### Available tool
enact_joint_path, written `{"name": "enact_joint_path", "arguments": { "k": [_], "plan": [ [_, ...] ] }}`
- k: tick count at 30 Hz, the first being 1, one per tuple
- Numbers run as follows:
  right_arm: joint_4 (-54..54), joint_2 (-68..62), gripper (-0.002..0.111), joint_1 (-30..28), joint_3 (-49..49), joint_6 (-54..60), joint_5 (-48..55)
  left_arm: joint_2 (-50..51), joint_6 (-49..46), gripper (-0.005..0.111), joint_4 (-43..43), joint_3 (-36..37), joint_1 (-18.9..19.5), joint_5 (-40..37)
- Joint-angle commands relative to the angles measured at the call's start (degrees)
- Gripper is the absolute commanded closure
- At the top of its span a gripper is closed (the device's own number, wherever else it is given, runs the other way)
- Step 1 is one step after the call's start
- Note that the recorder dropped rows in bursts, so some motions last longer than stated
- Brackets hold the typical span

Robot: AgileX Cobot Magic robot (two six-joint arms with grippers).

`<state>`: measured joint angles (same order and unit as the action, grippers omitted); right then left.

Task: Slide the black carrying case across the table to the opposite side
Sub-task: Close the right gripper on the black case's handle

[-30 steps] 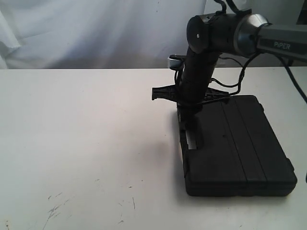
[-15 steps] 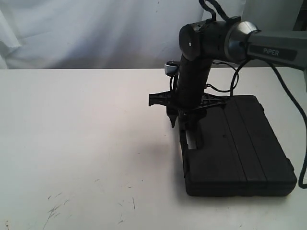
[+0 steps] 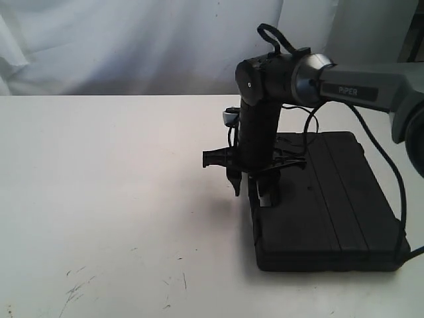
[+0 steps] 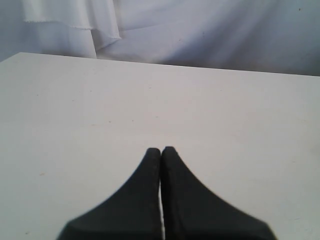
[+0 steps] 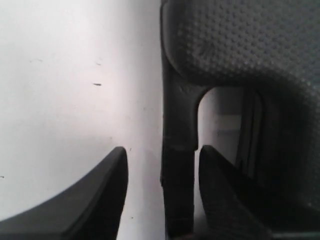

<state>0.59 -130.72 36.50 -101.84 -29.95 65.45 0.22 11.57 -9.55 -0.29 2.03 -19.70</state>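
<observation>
The black carrying case (image 3: pixel 328 202) lies flat on the white table (image 3: pixel 112 185), right of the middle, its handle side facing left. My right gripper (image 3: pixel 250 189) points down at that side and is open. One finger stands outside the case handle (image 5: pixel 179 165) and the other inside the handle opening; the pads do not touch it. The textured case lid (image 5: pixel 240 40) fills the wrist view's far side. My left gripper (image 4: pixel 161 150) is shut on nothing above bare table (image 4: pixel 100 100); it does not show in the exterior view.
A white cloth backdrop (image 3: pixel 132 46) hangs behind the table's far edge. Dark scuff marks (image 3: pixel 76 285) lie near the front left of the tabletop. A cable (image 3: pixel 377 159) runs from the right arm over the case.
The right arm has swung left and lowered; its gripper fingers have come down to straddle the case handle. The case has not moved.
</observation>
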Motion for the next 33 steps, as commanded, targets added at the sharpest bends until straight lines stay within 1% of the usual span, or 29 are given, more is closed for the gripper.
{"name": "enact_joint_path", "arguments": {
  "k": [1, 3, 7, 12, 18, 22, 26, 33],
  "plan": [
    [-0.59, -0.05, 0.072, 0.07, -0.61, -0.41, 0.37, -0.22, 0.20, 0.107, -0.06, 0.29, -0.32, 0.31],
    [-0.59, -0.05, 0.074, 0.07, -0.61, -0.41, 0.37, -0.22, 0.20, 0.107, -0.06, 0.29, -0.32, 0.31],
    [-0.59, -0.05, 0.076, 0.10, -0.61, -0.41, 0.37, -0.22, 0.20, 0.107, -0.06, 0.29, -0.32, 0.31],
    [-1.14, -0.05, 0.094, 0.10, -0.61, -0.41, 0.50, -0.22, 0.20, 0.107, -0.06, 0.29, -0.32, 0.31],
    [-1.14, -0.05, 0.108, 0.20, -0.61, -0.41, 0.71, -0.22, 0.20, 0.107, -0.06, 0.29, -0.32, 0.31],
    [-0.59, -0.05, 0.108, 0.89, -0.61, -0.41, -0.36, -0.22, 0.20, 0.107, -0.06, 0.29, -0.32, 0.31],
    [3.84, -0.05, 0.108, 2.53, -0.61, -0.41, -5.13, -0.22, 0.20, 0.107, -0.06, 0.29, -0.32, 0.31],
    [7.43, -0.05, 0.108, 4.08, -0.61, -0.41, -8.43, -0.22, 0.20, 0.107, -0.06, 0.29, -0.32, 0.31]
  ]
}}
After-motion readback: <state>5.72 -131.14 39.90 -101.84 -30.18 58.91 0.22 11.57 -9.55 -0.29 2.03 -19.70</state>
